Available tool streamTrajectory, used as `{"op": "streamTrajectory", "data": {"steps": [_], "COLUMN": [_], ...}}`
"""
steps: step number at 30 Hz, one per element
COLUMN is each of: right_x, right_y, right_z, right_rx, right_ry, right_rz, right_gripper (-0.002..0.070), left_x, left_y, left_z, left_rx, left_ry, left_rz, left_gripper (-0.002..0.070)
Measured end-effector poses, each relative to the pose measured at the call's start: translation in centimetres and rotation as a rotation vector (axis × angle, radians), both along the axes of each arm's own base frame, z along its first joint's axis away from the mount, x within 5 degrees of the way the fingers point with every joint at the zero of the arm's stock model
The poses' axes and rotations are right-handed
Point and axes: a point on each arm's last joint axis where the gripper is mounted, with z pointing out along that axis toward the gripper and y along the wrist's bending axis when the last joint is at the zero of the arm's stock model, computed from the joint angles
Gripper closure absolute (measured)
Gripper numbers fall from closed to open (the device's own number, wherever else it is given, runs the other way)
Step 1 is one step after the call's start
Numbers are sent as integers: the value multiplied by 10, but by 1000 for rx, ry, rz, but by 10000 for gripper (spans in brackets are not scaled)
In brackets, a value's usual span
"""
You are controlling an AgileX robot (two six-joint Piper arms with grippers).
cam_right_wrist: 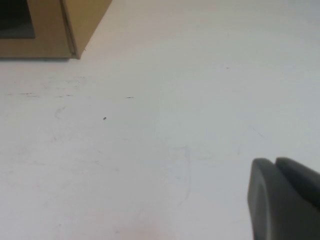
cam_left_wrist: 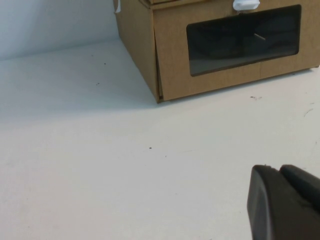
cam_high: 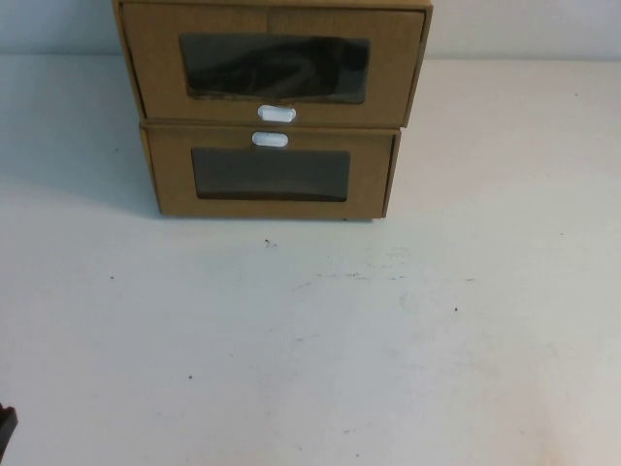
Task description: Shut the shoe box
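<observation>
Two brown cardboard boxes are stacked at the table's far middle. The upper one is the shoe box (cam_high: pixel 274 97), with a clear window and a white pull tab (cam_high: pixel 277 114) on its bottom edge. Its front seems to stick out slightly past the box below. My left gripper (cam_left_wrist: pixel 277 168) is shut and empty, low over the table well in front of the stack and to its left. Only a dark corner of it (cam_high: pixel 5 427) shows in the high view. My right gripper (cam_right_wrist: pixel 274 161) is shut and empty too, over the table to the stack's right, outside the high view.
The lower matching box (cam_high: pixel 270 204) has its white tab (cam_high: pixel 270 139) above its window. The left wrist view shows it (cam_left_wrist: pixel 225 82) too, and the right wrist view catches its corner (cam_right_wrist: pixel 50 30). White table (cam_high: pixel 310 340) spreads out in front of the stack.
</observation>
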Motion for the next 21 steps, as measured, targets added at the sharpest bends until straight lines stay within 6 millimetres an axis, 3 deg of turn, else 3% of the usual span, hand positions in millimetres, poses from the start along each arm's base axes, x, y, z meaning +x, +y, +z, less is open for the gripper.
{"op": "streamTrajectory", "data": {"steps": [14,21], "right_x": [0,0], "right_y": [0,0], "right_z": [0,0], "right_rx": [0,0], "right_ry": [2,2], "right_rz": [1,1], "right_gripper": [687,687], "left_x": [0,3], "left_y": [0,6], "left_z": [0,7], "left_rx": [2,76], "left_ry": [0,-106], "left_rz": [0,54], "left_gripper": [677,677]}}
